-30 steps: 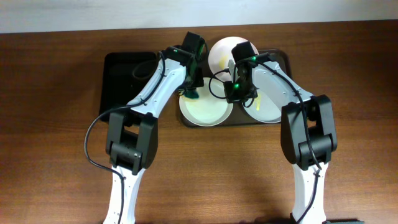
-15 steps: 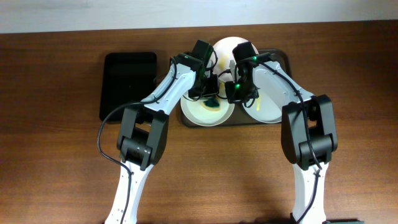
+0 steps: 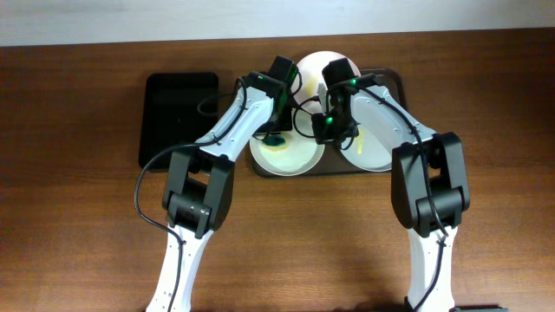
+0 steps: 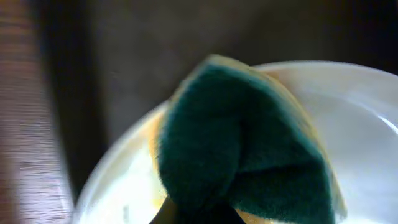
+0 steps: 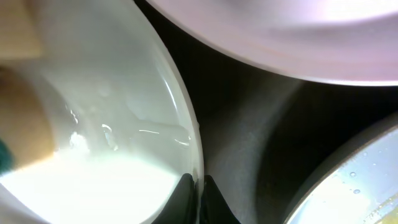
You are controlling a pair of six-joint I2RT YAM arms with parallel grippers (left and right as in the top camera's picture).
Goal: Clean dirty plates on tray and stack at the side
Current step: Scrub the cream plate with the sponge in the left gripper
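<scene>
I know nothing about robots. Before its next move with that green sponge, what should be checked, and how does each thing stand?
1. Grip on the sponge: ok, the left gripper is shut on it.
2. Sponge over the front-left plate: ok.
3. Plate steadied: ok, the right gripper pinches its rim.
4. That plate wiped clean: cannot tell, the close view is blurred.
5. The front-right plate clean: not ok, a yellow smear shows.

Even overhead light; wrist views blurred, glare on plate (image 5: 118, 134).
</scene>
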